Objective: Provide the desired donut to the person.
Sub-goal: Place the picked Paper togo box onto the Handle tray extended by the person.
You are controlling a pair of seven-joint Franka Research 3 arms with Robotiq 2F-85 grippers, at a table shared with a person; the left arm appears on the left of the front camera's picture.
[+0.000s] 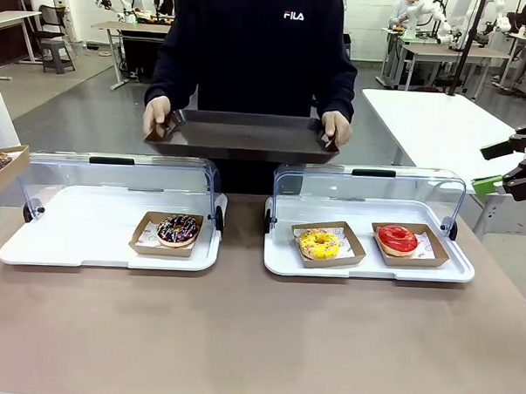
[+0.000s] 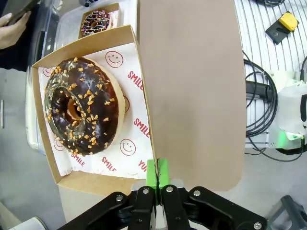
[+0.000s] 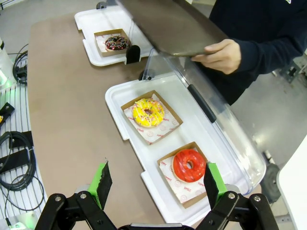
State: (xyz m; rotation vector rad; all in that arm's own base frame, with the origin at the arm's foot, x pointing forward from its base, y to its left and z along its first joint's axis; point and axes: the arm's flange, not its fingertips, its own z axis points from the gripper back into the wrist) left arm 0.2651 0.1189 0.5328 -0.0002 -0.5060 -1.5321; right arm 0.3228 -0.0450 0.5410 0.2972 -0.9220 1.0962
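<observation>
A wide brown counter (image 1: 239,336) spans the front view; its whole near half is bare, open room. At the far edge stands the person (image 1: 252,48) in a dark sweatshirt, holding a flat dark serving tray (image 1: 244,133) level above that edge. One hand (image 1: 157,114) grips each short end.

Two white trays lie side by side on the far half, with a narrow strip of counter between them. Each has a clear lid (image 1: 368,188) tipped up along its far side. The left white tray (image 1: 69,245) is bare apart from one cardboard box near its right end, holding a sprinkled chocolate donut (image 1: 178,230). The right white tray (image 1: 365,269) carries two boxes just beside each other: a yellow donut (image 1: 319,243) toward the middle and a red donut (image 1: 397,239) toward the outer end.

The left gripper (image 2: 157,175) has its fingers clenched on the side wall of an open paper box (image 2: 96,184). In it, a chocolate donut with nut bits (image 2: 79,105) lies on smiley-printed paper. In the front view this box sits raised at the picture's left edge, past the end of the left white tray.

The right gripper (image 3: 157,175) has its fingers spread wide and empty. It hovers above the counter's right end, just outside the right white tray and nearest the red donut.
</observation>
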